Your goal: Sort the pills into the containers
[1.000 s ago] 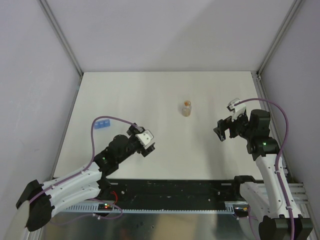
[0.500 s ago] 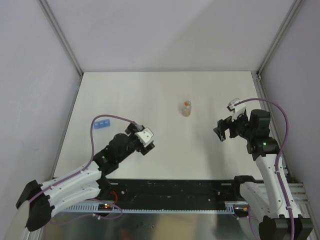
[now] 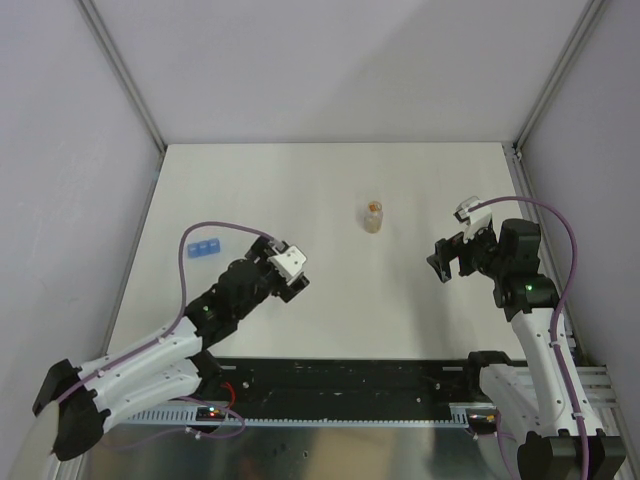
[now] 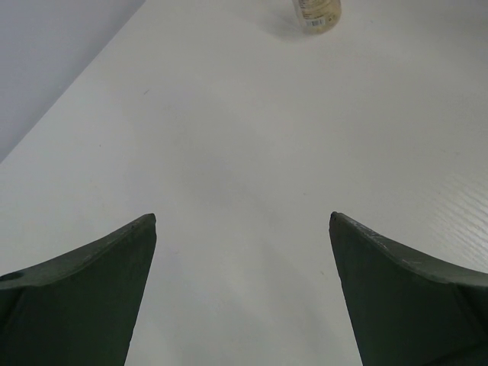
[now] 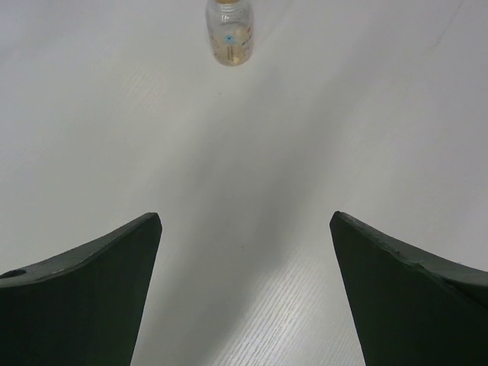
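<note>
The containers (image 3: pixel 203 248), a small blue strip of joined compartments, lie at the table's left. A small clear vial (image 3: pixel 374 217) stands upright in the middle, with pale yellowish pills inside and an orange-brown cap on top. My left gripper (image 3: pixel 289 270) hovers open between the containers and the vial, nothing between its fingers. In the left wrist view the left gripper (image 4: pixel 242 221) is over bare table and the vial (image 4: pixel 317 12) is far ahead. My right gripper (image 3: pixel 447 259) is open to the right of the vial. The right wrist view shows the right gripper (image 5: pixel 245 217) pointing at the vial (image 5: pixel 229 32).
The white table (image 3: pixel 330 180) is bounded by grey walls on three sides, with metal posts at the back corners. A purple cable (image 3: pixel 225 228) arcs over the left arm close to the containers.
My left gripper has moved a little forward, away from the arm bases and toward the middle of the table. The right arm, the vial and the containers have not moved.
</note>
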Action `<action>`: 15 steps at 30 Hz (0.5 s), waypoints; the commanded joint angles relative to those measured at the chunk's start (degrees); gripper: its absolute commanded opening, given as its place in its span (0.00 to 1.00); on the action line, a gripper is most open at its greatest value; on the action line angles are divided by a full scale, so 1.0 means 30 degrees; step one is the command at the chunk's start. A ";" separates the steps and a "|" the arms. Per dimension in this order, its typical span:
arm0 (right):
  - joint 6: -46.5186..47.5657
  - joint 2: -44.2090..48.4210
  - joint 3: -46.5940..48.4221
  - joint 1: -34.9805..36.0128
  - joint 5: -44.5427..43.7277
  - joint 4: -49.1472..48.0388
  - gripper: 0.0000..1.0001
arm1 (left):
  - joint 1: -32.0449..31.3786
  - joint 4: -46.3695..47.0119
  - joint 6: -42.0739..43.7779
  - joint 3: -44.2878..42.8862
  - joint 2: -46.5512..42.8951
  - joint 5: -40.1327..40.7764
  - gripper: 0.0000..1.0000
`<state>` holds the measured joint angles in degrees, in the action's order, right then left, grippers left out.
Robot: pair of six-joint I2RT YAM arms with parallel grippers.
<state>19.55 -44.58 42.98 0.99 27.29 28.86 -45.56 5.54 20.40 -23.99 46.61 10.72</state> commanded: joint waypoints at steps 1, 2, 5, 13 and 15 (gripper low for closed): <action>-0.0106 0.0167 0.0028 -0.0045 0.0150 -0.0426 1.00 | 0.0641 -0.0933 -0.0609 -0.1615 0.0642 0.0434 0.98; -0.0059 0.0159 0.0028 -0.0042 0.0258 -0.0380 1.00 | 0.1147 -0.1229 -0.0863 -0.1893 0.0785 -0.0002 0.99; -0.0023 0.0138 0.0006 -0.0046 0.0441 -0.0317 1.00 | 0.2951 -0.2608 -0.1463 -0.2685 0.1148 -0.1472 0.98; 0.0060 0.0073 0.0054 0.0065 0.0683 -0.0212 1.00 | 0.7731 -0.4048 -0.2279 -0.3311 0.1632 -0.5103 0.98; 0.0093 0.0023 0.0049 0.0097 0.0754 -0.0193 1.00 | 0.8914 -0.4426 -0.2126 -0.3459 0.1939 -0.5999 0.98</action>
<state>19.57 -44.58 42.98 1.02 28.12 28.88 -24.38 -4.84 15.46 -31.73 51.13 0.30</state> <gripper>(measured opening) 0.994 0.985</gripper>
